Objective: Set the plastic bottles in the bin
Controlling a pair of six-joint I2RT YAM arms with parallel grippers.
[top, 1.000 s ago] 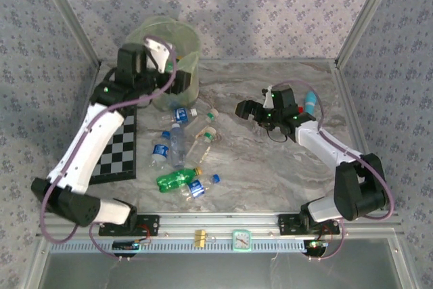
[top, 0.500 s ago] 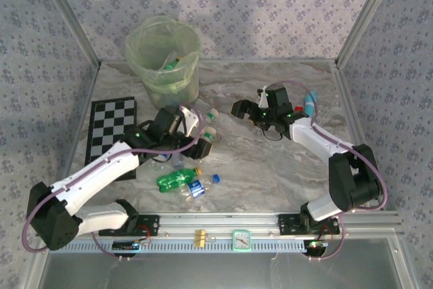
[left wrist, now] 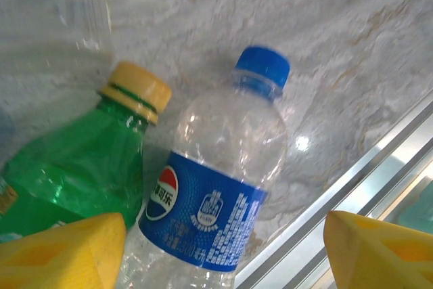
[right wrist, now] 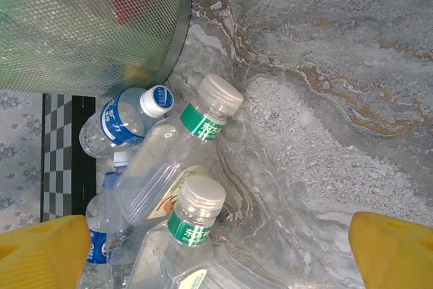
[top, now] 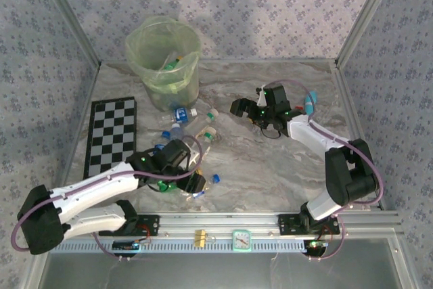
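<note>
Few plastic bottles [top: 173, 64] sit in the bin [top: 157, 91] at eleven o'clock; most lie loose at its six. My left gripper [left wrist: 216, 255] straddles a blue-capped bottle [left wrist: 223, 167], fingers apart; right gripper [right wrist: 218, 252] gapes, empty.
</note>
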